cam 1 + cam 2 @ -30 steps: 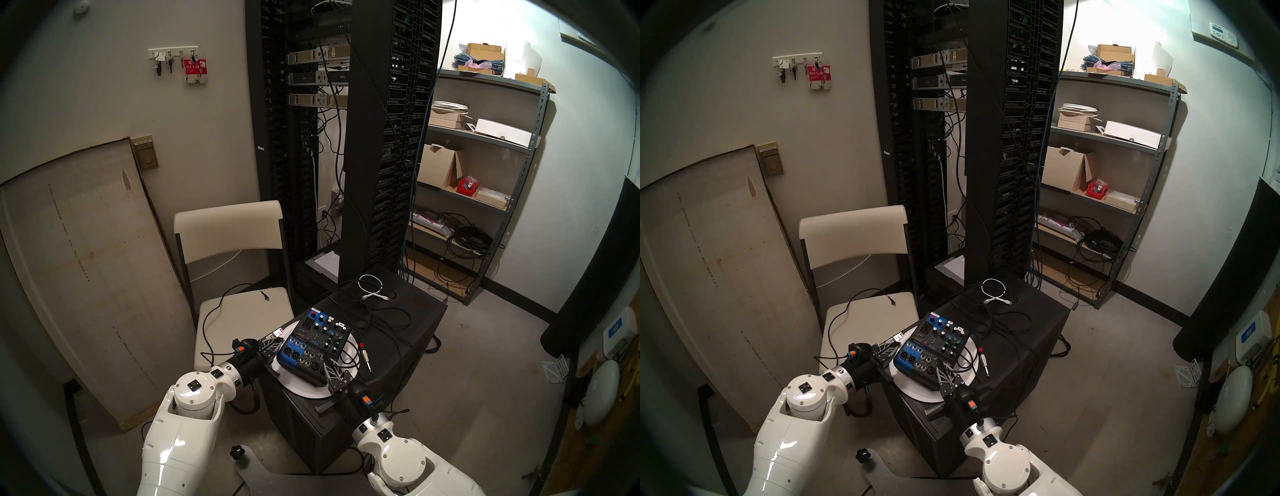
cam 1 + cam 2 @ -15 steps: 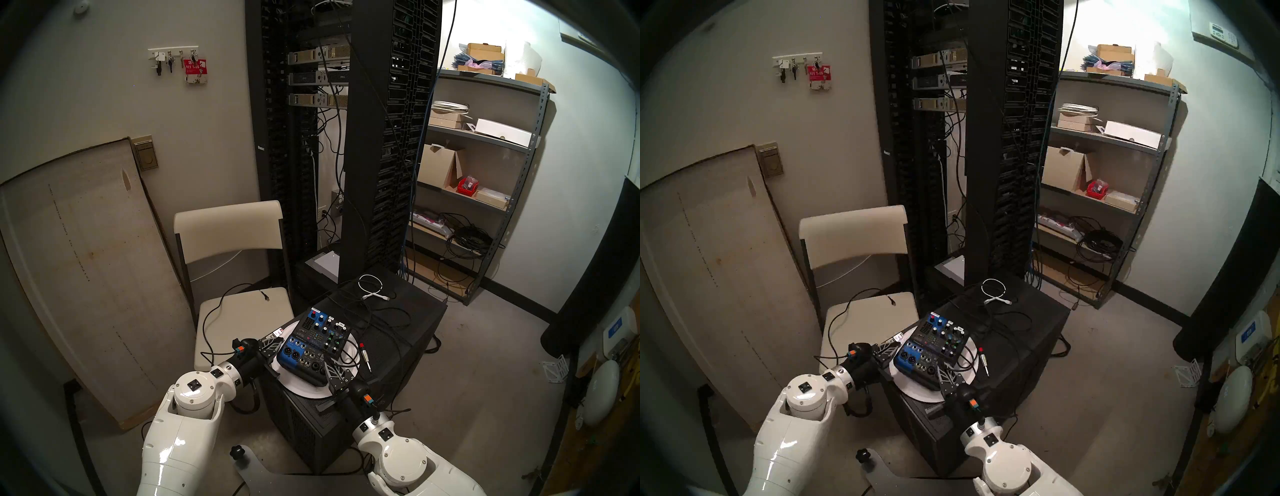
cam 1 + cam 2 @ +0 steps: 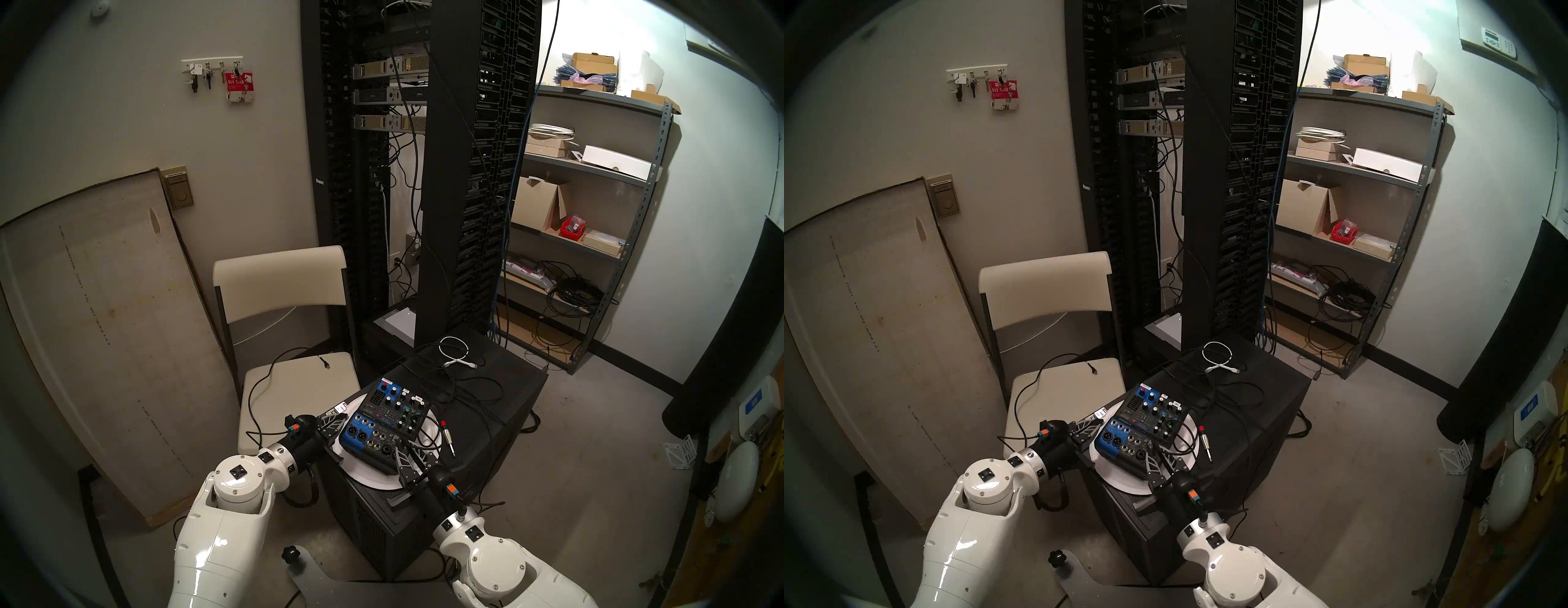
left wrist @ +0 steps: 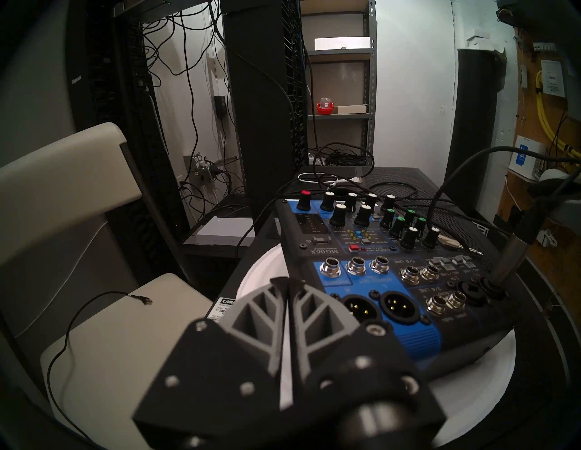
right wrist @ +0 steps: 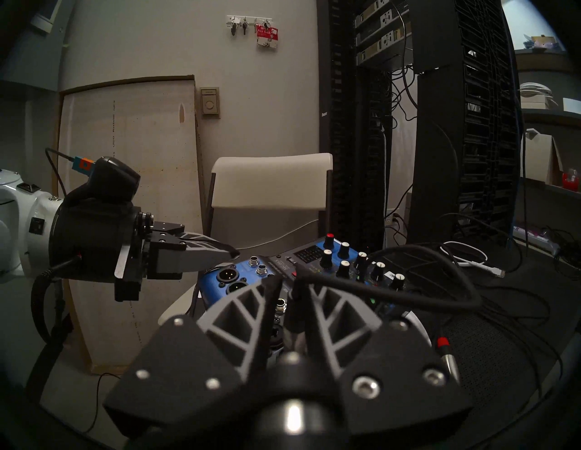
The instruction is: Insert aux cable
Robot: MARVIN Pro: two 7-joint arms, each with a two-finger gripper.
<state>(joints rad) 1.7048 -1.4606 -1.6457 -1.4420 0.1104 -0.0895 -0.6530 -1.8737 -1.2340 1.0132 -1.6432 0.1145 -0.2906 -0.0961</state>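
Left gripper [image 4: 287, 284] fingers nearly closed, at the mixer's [image 3: 384, 422] left edge. Mixer sits on a white plate [image 3: 373, 475] on the black cabinet [image 3: 500, 407]. Aux cable [image 4: 511, 256] plug stands in a socket at the mixer's near right corner. Right gripper [image 5: 287, 287] jaws parted around the plug, fingers off it. Red-banded plug [image 3: 446, 435] lies beside the plate's right edge.

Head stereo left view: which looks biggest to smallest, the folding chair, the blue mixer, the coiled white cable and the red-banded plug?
1. folding chair, by far the largest.
2. blue mixer.
3. coiled white cable.
4. red-banded plug, the smallest.

The mixer sits nearer the camera than the chair, yet the chair looks bigger.
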